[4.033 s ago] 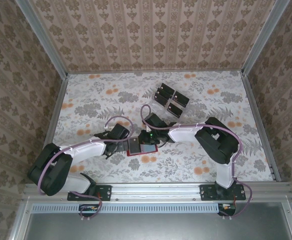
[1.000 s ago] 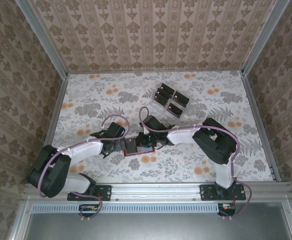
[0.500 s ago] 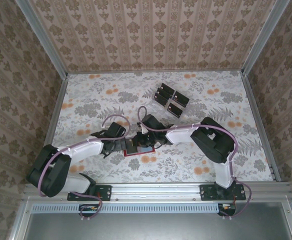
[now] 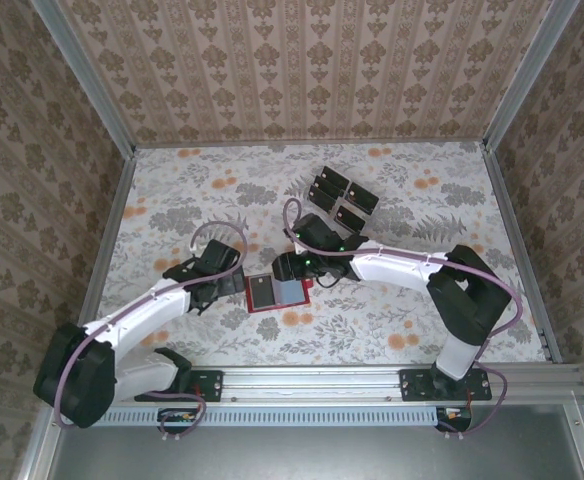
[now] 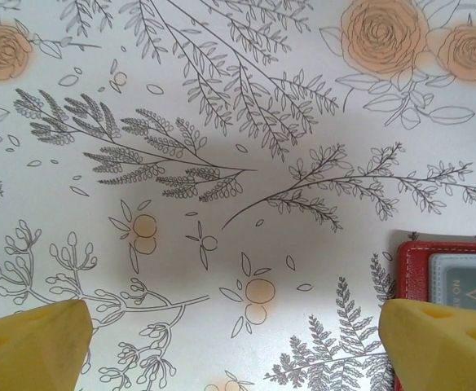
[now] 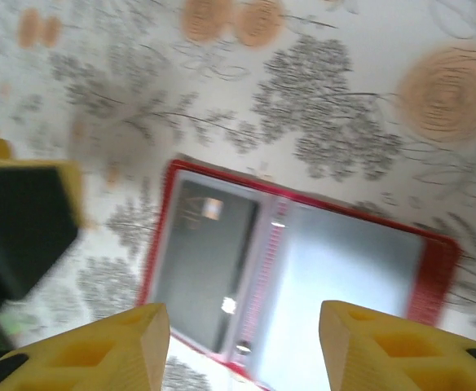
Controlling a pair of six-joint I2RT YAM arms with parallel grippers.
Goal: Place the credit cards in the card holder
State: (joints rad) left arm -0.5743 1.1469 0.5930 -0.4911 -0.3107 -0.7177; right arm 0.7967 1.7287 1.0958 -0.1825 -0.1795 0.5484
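The card holder [image 4: 294,293] lies open on the table, red-rimmed, with a black credit card [image 4: 262,293] in its left half and a bare grey-blue pocket on the right. My right gripper [image 4: 294,268] hovers just behind it, open and holding nothing. In the right wrist view the card holder [image 6: 348,277] and the credit card [image 6: 205,261] lie beyond my right gripper [image 6: 242,346]. My left gripper [image 4: 222,290] stands wide open to the left of the holder; in its own view the left gripper [image 5: 238,346] has the holder's corner [image 5: 413,269] beside its right finger. Several more credit cards [image 4: 338,200] lie grouped at the back.
Patterned walls close the table in at the back and both sides, with metal posts at the corners. The left gripper's black and yellow finger [image 6: 26,220] shows at the left of the right wrist view, close to the holder.
The right gripper has opened and drawn back from the holder, leaving the card in its left half. The left gripper has risen a little, staying beside the holder.
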